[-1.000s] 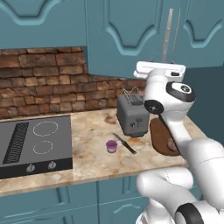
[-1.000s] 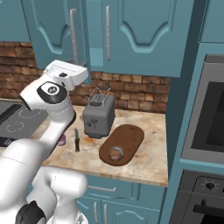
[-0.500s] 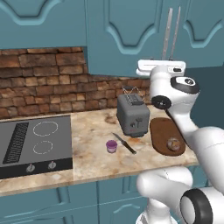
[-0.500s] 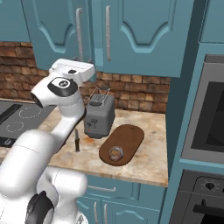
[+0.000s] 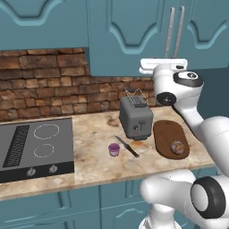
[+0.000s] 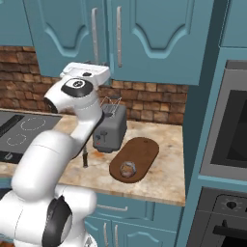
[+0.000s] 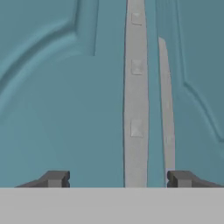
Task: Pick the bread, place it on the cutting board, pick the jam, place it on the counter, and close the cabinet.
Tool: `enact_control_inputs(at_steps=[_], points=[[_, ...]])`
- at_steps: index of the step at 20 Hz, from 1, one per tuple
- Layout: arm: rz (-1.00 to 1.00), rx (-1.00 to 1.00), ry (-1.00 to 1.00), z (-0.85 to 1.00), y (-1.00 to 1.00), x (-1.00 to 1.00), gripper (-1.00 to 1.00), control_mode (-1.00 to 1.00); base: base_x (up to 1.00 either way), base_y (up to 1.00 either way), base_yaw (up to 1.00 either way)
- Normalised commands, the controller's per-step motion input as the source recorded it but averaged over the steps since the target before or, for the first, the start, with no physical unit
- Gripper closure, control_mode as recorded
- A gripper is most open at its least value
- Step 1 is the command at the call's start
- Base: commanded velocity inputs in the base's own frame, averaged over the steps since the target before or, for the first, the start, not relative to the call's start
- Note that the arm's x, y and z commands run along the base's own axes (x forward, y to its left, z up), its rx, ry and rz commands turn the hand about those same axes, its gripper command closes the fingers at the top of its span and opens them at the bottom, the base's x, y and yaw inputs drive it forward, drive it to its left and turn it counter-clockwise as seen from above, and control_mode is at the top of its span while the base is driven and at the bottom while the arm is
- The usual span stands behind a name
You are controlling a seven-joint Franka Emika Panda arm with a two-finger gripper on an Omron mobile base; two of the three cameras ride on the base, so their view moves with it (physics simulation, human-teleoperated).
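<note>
The bread (image 5: pixel 177 146) (image 6: pixel 128 169) lies on the near end of the dark oval cutting board (image 5: pixel 167 134) (image 6: pixel 140 152). Left of the toaster, the pink-purple jam (image 5: pixel 114 149) stands on the marbled counter (image 5: pixel 94 163) (image 6: pixel 164 178). My gripper (image 5: pixel 162 63) (image 6: pixel 87 71) (image 7: pixel 118 179) is raised against the teal wall cabinet (image 5: pixel 134 31) (image 6: pixel 154 38). It is open, its tips wide apart to either side of one silver bar handle (image 7: pixel 135 87) without touching it. The second handle (image 7: pixel 166 109) runs just beside. Both doors look flush or nearly so.
A grey toaster (image 5: pixel 135 117) (image 6: pixel 111 130) stands at the back of the counter, with a knife (image 5: pixel 127 146) (image 6: pixel 86 157) in front of it. The black stovetop (image 5: pixel 36 143) is at the left. An oven column (image 6: pixel 226 135) rises to the right.
The left door's handle has swung toward the other door's handle, so the door has closed. My hand has followed it up to the cabinet front. Bread and jam have stayed put.
</note>
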Motion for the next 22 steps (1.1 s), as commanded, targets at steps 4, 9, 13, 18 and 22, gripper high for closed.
enact_control_inputs(at_steps=[4,9,13,18,22], points=[[0.02,0.00,0.00,0.00,-0.02,0.37,-1.00,-1.00,0.00,0.00,0.00],[0.02,0.00,0.00,0.00,0.00,0.35,-1.00,-1.00,0.00,0.00,0.00],[0.01,0.00,0.00,0.00,0.00,0.33,-1.00,-1.00,0.00,0.00,0.00],[0.01,0.00,0.00,0.00,0.00,0.31,-1.00,-1.00,0.00,0.00,0.00],[0.02,0.00,0.00,0.00,0.00,0.23,-1.00,-1.00,0.00,0.00,0.00]])
